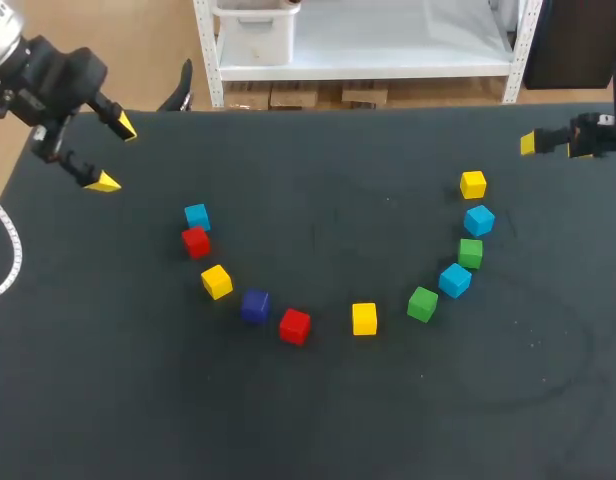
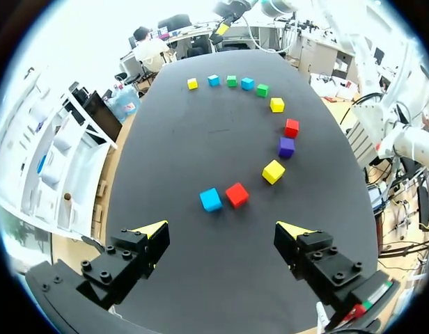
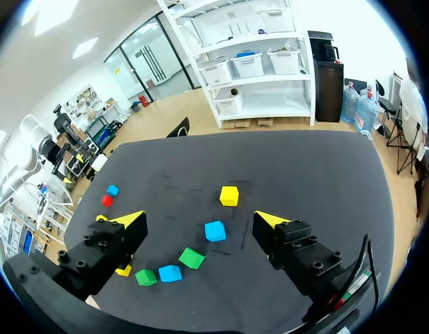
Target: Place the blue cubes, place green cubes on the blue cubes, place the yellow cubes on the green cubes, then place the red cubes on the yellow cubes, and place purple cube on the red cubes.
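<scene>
Eleven cubes [image 1: 364,318] lie in one arc on the black table [image 1: 318,420], none stacked. At the left end a blue cube [image 1: 197,216] touches a red cube [image 1: 196,241], and the purple cube [image 1: 254,306] sits low in the curve. There's open cloth inside the arc. Left gripper [image 1: 115,155] hovers at the far left corner, fingers spread, empty. Right gripper [image 3: 198,219] is cut off at the right edge in the head view; its wrist view shows the fingers apart, holding nothing.

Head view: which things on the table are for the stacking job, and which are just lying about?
For the job:
- blue cubes, three
- green cubes, two
- yellow cubes, three
- red cubes, two
- purple cube, one

Lying about:
- white cable, at the table's left edge
</scene>
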`<state>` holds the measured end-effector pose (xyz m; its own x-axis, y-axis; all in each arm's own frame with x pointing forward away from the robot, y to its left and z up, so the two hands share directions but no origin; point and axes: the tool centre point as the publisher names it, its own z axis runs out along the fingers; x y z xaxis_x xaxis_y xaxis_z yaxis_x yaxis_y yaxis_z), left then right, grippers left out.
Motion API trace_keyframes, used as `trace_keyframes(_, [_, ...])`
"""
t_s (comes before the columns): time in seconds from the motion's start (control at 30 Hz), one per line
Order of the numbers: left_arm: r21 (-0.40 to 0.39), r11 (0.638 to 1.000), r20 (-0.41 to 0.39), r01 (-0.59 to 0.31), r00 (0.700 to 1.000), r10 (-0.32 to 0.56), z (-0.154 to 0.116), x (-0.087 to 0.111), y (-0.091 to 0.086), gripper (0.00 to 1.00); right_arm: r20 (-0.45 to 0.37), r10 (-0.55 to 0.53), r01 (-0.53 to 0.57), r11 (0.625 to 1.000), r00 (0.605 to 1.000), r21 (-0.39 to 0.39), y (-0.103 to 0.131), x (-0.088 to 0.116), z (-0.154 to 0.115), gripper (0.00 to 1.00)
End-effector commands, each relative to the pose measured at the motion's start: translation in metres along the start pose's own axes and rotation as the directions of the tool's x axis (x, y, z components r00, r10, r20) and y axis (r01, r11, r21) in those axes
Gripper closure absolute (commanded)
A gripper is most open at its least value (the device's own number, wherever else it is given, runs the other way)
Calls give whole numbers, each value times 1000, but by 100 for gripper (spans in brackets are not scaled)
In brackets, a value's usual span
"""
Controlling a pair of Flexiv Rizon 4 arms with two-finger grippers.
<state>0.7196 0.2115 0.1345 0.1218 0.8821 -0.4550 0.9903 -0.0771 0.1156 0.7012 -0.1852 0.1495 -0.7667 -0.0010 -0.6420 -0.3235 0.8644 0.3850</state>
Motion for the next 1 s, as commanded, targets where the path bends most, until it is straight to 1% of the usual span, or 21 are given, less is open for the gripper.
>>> trace_keyframes(0.03, [-7,1000,10,-6,1000,6,0,-1,-2,0,1,0,0,1000,1000,1,0,0,0,0])
trace_keyframes(0.2, [-7,1000,10,-6,1000,6,0,-1,-2,0,1,0,0,1000,1000,1,0,0,0,0])
trace_keyframes(0.27, [-7,1000,10,-6,1000,6,0,-1,-2,0,-3,-104,104,994,995,-44,-7,-10,-8,0])
trace_keyframes(0.3, [-7,1000,10,-6,1000,6,0,-1,-2,0,-12,-171,170,983,985,-68,-10,-15,-11,0])
trace_keyframes(0.33, [-7,1000,10,-6,1000,6,0,-1,-2,0,-20,-235,231,967,972,-104,-12,-20,-15,0])
trace_keyframes(0.37, [-7,1000,10,-6,1000,6,0,-1,-2,0,-25,-295,288,944,955,-163,-13,-24,-19,0])
trace_keyframes(0.4, [-7,1000,10,-6,1000,6,0,-1,-2,0,-33,-356,345,921,934,-182,-12,-28,-23,0])
trace_keyframes(0.47, [-7,1000,10,-6,1000,6,0,-1,-2,0,-75,-509,475,839,858,-267,-11,-35,-28,0])
trace_keyframes(0.5, [-7,1000,10,-6,1000,6,0,-1,-2,0,-102,-570,518,796,815,-314,-10,-37,-30,0])
trace_keyframes(0.53, [-7,1000,10,-6,1000,6,0,-1,-2,0,-121,-639,564,740,760,-366,-9,-38,-32,0])
trace_keyframes(0.57, [-7,1000,10,-6,1000,6,0,-1,-2,0,-133,-694,596,687,707,-416,-7,-39,-34,0])
trace_keyframes(0.63, [-7,1000,10,-6,1000,6,0,-1,-2,0,-141,-776,621,587,615,-520,-3,-39,-38,0])
trace_keyframes(0.67, [-7,1000,10,-6,1000,6,0,-1,-2,0,-141,-811,632,540,568,-556,-1,-38,-41,0])
trace_keyframes(0.7, [-7,1000,10,-6,1000,6,0,-1,-2,0,-180,-827,633,530,532,-564,-2,-38,-42,0])
trace_keyframes(1.0, [-7,1000,10,-6,1000,6,0,-1,-2,0,-180,-827,633,530,532,-564,-2,-38,-42,0])
